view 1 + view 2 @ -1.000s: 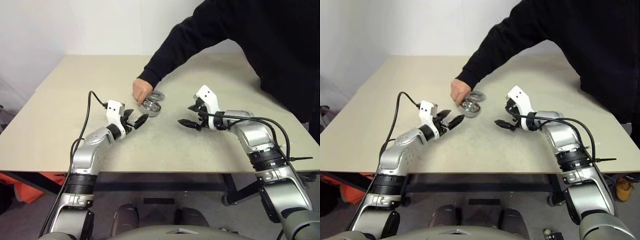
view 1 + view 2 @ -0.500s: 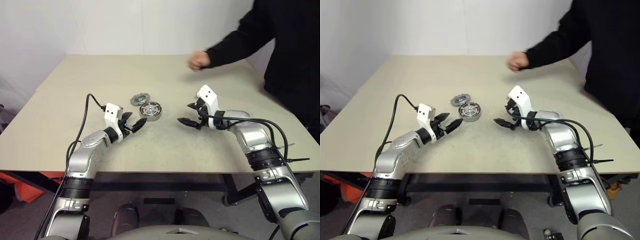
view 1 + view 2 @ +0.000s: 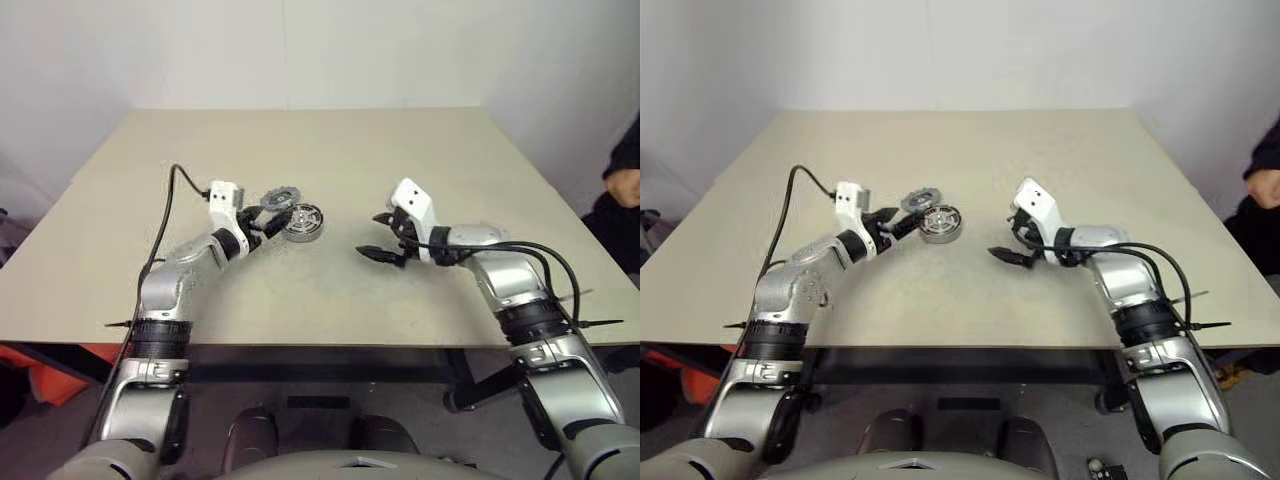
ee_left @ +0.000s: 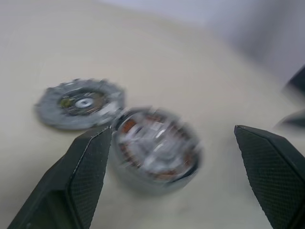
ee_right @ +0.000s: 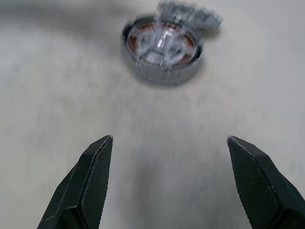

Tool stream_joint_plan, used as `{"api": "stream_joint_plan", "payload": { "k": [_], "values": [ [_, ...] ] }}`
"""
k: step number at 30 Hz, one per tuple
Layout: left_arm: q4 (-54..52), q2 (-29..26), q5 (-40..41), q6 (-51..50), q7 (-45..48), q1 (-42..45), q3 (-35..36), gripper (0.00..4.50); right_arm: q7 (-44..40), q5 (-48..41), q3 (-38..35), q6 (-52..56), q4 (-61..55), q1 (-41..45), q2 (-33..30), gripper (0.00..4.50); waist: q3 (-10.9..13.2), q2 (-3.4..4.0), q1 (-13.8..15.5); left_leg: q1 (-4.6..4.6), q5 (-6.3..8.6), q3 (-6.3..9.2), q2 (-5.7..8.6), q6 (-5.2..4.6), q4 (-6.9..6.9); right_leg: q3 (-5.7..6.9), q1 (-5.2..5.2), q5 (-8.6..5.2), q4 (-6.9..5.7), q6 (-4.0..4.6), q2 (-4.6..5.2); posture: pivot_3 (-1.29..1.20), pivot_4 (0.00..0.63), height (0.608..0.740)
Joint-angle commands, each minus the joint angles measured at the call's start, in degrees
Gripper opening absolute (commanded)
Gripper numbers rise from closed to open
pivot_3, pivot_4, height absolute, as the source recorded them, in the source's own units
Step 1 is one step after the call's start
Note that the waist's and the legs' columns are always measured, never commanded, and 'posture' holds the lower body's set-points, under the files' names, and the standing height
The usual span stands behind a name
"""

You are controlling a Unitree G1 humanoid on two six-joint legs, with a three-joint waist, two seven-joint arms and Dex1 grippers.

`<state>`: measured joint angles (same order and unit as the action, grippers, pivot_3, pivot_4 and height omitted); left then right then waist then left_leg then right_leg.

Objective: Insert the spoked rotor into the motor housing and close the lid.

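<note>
The motor housing (image 3: 302, 222) stands on the table near its middle, with copper windings showing inside. The spoked rotor (image 5: 162, 45) lies inside it, its silver spokes across the windings. The lid (image 3: 281, 197) lies flat on the table, right beside the housing on its far left side. My left gripper (image 3: 270, 221) is open just left of the housing, its fingers (image 4: 90, 162) on either side of it at close range. My right gripper (image 3: 379, 236) hangs open a short way to the right of the housing, pointing at it, with nothing between its fingers (image 5: 88, 181).
The tan table (image 3: 330, 150) has its front edge close below both arms. A person's hand (image 3: 625, 185) and dark sleeve show past the table's right edge. A black cable (image 3: 165, 215) loops over my left forearm.
The person's arm has left the parts and pulled back off the table to the right. My left gripper has moved forward up to the housing. The right gripper has stayed put.
</note>
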<state>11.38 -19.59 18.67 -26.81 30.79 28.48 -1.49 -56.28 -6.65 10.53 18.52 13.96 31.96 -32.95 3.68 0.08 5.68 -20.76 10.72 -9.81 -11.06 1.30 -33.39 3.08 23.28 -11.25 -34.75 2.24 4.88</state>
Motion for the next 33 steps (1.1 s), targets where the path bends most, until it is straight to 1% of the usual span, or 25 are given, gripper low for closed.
{"api": "stream_joint_plan", "payload": {
  "k": [1,3,6,9,12,16,19,26,33],
  "values": [
    [5.1,-2.6,-8.5,12.3,4.9,3.9,-5.7,4.31,-0.2,0.8,-0.6,-2.4,-1.7,1.0,-1.0,4.33,0.0,0.0,0.0,-0.01,0.0,0.0,0.02,-0.01,-0.01,0.0,0.0,0.0,0.0,0.0,0.03,0.0,0.0,0.74],
    [12.1,-4.1,-14.1,21.6,6.4,7.6,-8.9,4.31,0.1,1.9,-0.6,-3.1,-1.1,0.9,-1.8,4.33,0.0,0.0,0.0,-0.02,0.0,0.0,0.02,-0.01,-0.07,0.0,0.0,0.01,-0.04,-0.01,0.03,0.0,0.0,0.74],
    [21.0,-4.4,-19.2,31.7,8.3,12.5,-12.0,4.31,0.2,2.4,-0.8,-3.5,-1.5,0.2,-2.2,4.33,0.0,0.0,0.1,-0.03,-0.02,0.02,0.01,0.03,-0.11,0.01,-0.01,0.03,-0.06,-0.04,0.03,0.0,0.0,0.74],
    [28.1,-3.9,-22.2,38.0,10.6,16.4,-13.9,4.31,0.5,2.3,-1.2,-3.3,-2.1,-0.2,-2.0,4.33,0.0,0.0,0.2,-0.03,-0.02,0.03,0.05,0.02,-0.16,0.01,-0.04,0.05,-0.07,-0.06,0.09,0.0,0.0,0.74],
    [35.1,-4.1,-27.0,43.5,14.3,20.7,-17.6,4.31,1.3,2.3,-1.6,-2.9,-3.3,-1.0,-1.9,4.33,0.0,-0.01,0.1,-0.07,0.0,0.02,0.1,-0.01,-0.16,0.01,-0.02,0.05,-0.08,-0.06,0.14,0.0,0.0,0.74],
    [42.1,-4.8,-30.8,48.3,19.8,25.1,-20.4,4.31,2.4,2.0,-2.4,-2.3,-5.3,-2.3,-2.1,4.33,0.0,-0.01,0.2,-0.15,0.0,0.02,0.1,-0.02,-0.16,0.02,0.05,0.05,-0.08,-0.05,0.14,0.0,0.0,0.74],
    [47.0,-5.1,-33.3,50.9,21.7,28.4,-21.6,4.31,3.4,1.9,-2.9,-1.7,-6.7,-3.3,-1.9,4.33,0.0,-0.01,0.3,-0.15,0.03,0.02,0.1,-0.06,-0.18,0.02,0.04,0.05,-0.09,-0.05,0.16,0.0,0.0,0.74],
    [56.2,-3.5,-38.3,54.5,21.4,34.7,-23.3,4.31,5.8,1.1,-3.8,0.1,-10.4,-5.5,-1.4,4.33,0.0,-0.01,0.9,-0.15,0.03,0.02,0.1,-0.06,-0.26,0.03,0.01,0.06,-0.12,-0.05,0.19,0.0,0.0,0.74],
    [61.6,-2.4,-43.1,55.5,20.2,38.8,-25.0,4.31,9.0,0.5,-5.3,1.8,-14.6,-8.3,-0.7,4.33,0.0,-0.02,1.8,-0.15,0.04,0.02,0.1,-0.06,-0.26,0.03,0.01,0.06,-0.11,-0.05,0.19,0.0,0.0,0.74]
  ]
}}
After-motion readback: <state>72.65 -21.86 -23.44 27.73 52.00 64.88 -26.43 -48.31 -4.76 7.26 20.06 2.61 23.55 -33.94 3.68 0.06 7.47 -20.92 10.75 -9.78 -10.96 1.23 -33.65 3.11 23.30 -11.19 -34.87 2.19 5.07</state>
